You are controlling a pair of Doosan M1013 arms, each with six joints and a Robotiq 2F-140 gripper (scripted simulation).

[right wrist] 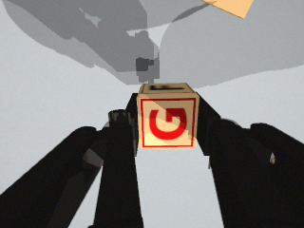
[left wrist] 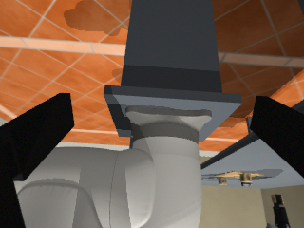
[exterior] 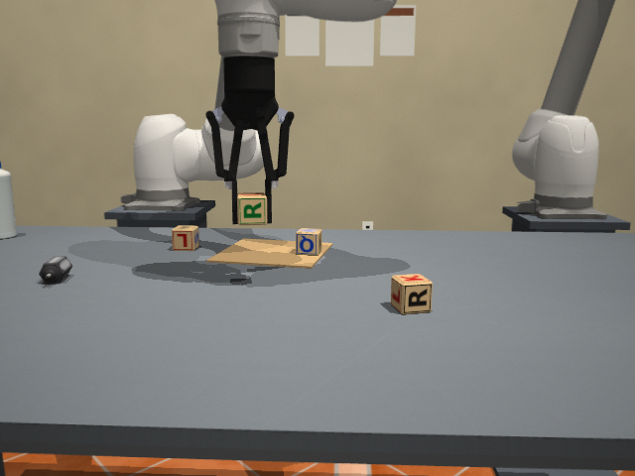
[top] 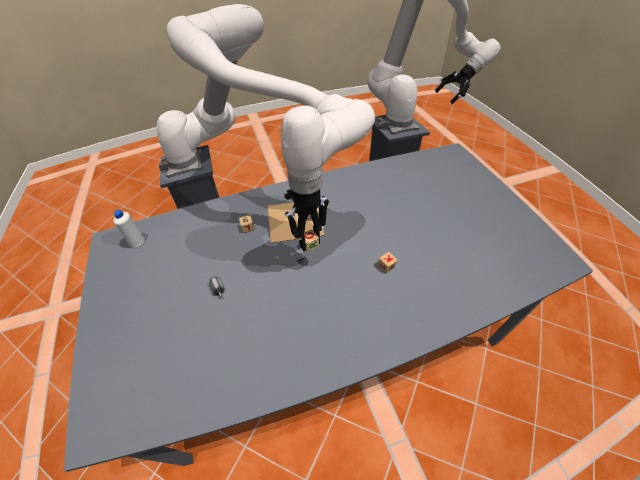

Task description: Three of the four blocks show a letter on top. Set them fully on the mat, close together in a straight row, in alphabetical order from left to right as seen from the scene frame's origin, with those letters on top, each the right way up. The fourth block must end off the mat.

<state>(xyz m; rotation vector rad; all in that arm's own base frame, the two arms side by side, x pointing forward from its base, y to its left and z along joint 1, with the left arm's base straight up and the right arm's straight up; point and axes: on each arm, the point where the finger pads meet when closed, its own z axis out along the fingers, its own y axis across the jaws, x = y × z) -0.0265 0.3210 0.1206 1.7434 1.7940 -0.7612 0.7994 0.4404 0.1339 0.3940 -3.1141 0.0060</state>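
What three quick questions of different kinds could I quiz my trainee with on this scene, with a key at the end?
1. Which gripper holds the block with the green R: A) the left gripper, or B) the right gripper?
2. True or false: the block with the red K on top sits on the mat.
3. Fill in: in the exterior view, the block on the mat shows a blue ___ on its front side.

Key: 1. B; 2. False; 3. Q.
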